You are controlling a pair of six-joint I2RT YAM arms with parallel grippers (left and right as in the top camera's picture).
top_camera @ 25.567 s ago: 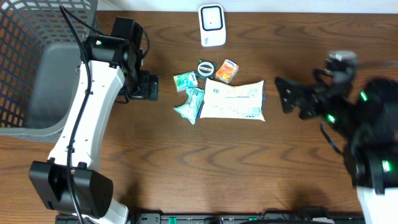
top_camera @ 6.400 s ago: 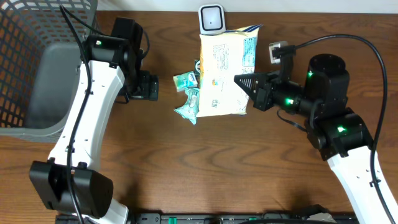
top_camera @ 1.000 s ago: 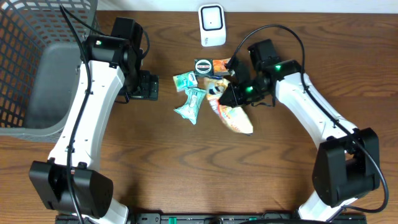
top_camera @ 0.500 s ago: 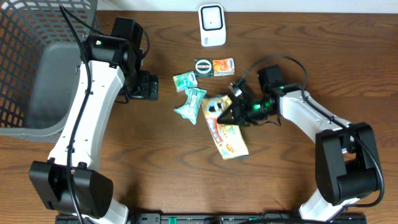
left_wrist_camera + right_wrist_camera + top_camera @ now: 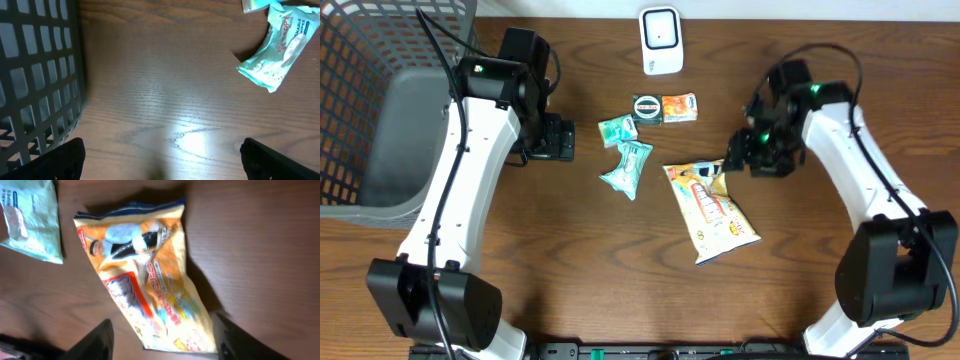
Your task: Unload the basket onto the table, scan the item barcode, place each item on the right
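A yellow-orange snack bag (image 5: 712, 208) lies flat on the wooden table, printed side up; it also shows in the right wrist view (image 5: 145, 280). My right gripper (image 5: 734, 157) hovers at the bag's upper right corner. Its jaws stand open, and the bag's end lies loose on the table between the fingers (image 5: 167, 347). The white scanner (image 5: 660, 40) stands at the table's far edge. My left gripper (image 5: 558, 139) is wide open over bare wood (image 5: 162, 165), left of the items.
A teal wipes pack (image 5: 628, 167) (image 5: 277, 47), a small green packet (image 5: 617, 128), a small square dark green pack with a round white logo and a small orange pack (image 5: 679, 106) lie between the scanner and the bag. A dark wire basket (image 5: 370, 90) (image 5: 35, 75) stands at the left.
My right gripper has opened and let go of the snack bag, then drawn back up and to the right. The bag now lies flat, lower and further right. The left arm is still.
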